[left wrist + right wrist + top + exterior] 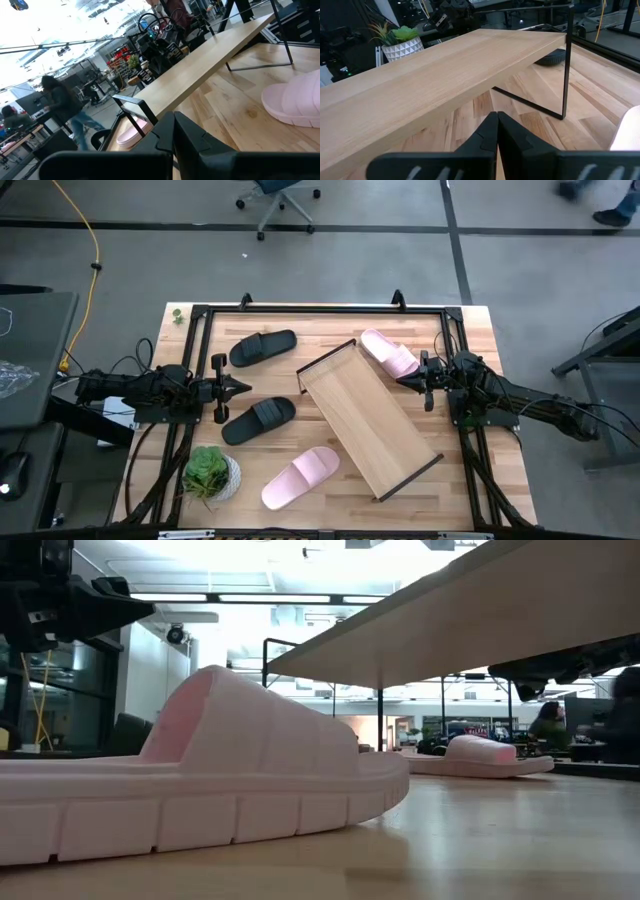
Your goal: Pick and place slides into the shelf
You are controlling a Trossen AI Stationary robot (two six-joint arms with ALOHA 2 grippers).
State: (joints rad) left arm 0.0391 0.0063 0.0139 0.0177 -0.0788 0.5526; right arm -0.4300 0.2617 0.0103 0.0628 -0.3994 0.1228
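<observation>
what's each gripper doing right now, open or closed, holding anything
Left gripper: closed, holding nothing, between the two black slides.
Right gripper: closed, holding nothing, beside the pink slide by the shelf.

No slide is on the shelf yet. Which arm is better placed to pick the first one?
Probably the right. The right gripper, shut, sits right beside the pink slide next to the shelf. The left gripper, also shut, hangs between the two black slides, touching neither.
</observation>
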